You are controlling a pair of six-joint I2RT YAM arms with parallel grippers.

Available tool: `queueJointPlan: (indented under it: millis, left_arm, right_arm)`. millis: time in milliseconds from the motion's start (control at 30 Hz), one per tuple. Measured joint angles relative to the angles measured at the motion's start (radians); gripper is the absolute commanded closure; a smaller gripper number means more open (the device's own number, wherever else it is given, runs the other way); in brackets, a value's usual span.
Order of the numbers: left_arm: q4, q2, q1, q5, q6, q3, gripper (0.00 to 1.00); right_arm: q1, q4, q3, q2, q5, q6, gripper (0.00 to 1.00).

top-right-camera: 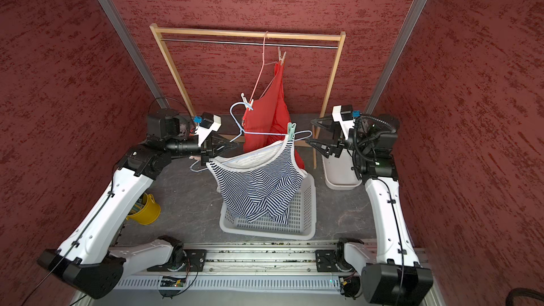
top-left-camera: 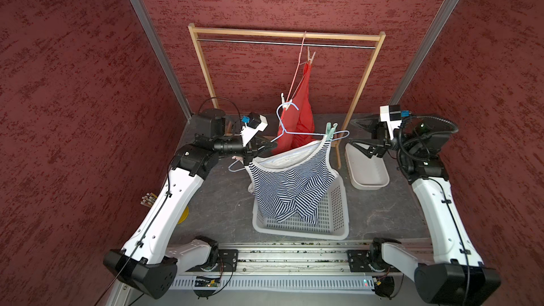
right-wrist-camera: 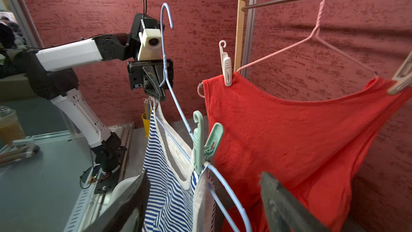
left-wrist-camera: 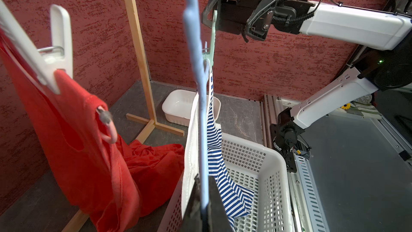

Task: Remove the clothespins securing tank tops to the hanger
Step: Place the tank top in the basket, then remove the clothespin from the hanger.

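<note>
Above the basket [top-left-camera: 300,231], left gripper [top-left-camera: 272,143] clamps the blue hanger [top-left-camera: 297,134]; right gripper [top-left-camera: 351,130], jaws wide, must next squeeze the green clothespin [top-left-camera: 330,132] off the striped tank top [top-left-camera: 291,186].

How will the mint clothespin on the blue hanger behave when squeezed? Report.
Probably stiff: the mint clothespin is moulded plastic. Likely light, perched on the thin blue hanger. May swing away, since only the left gripper holds it.
</note>
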State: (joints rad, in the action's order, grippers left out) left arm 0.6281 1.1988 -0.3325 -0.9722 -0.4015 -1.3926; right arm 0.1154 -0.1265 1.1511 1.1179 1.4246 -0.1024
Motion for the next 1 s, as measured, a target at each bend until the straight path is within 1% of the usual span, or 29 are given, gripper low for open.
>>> queueJointPlan:
  millis: [67,200,300,500,700,1000]
  left_arm:
    - [-0.001,0.028,-0.016,0.001,-0.005,-0.01,1.0]
    - [0.008,0.083,-0.079,0.037,-0.044,-0.035,1.0]
    - [0.008,0.113,-0.101,0.047,-0.068,-0.053,1.0]
    - [0.008,0.132,-0.093,0.055,-0.136,-0.093,1.0]
    - [0.0,0.13,-0.066,0.024,-0.222,-0.089,1.0]
    - [0.006,0.135,-0.049,-0.014,-0.258,-0.094,1.0]
  right_arm:
    - [0.009,-0.101,-0.004,0.02,0.027,-0.077,0.18]
    - [0.021,-0.206,0.002,0.027,0.055,-0.142,0.19]
    - [0.028,-0.254,0.005,0.035,0.067,-0.177,0.21]
    - [0.047,-0.32,-0.018,0.041,0.079,-0.245,0.18]
    - [0.054,-0.34,-0.033,0.04,0.085,-0.28,0.17]
    - [0.051,-0.336,-0.054,0.042,0.084,-0.285,0.15]
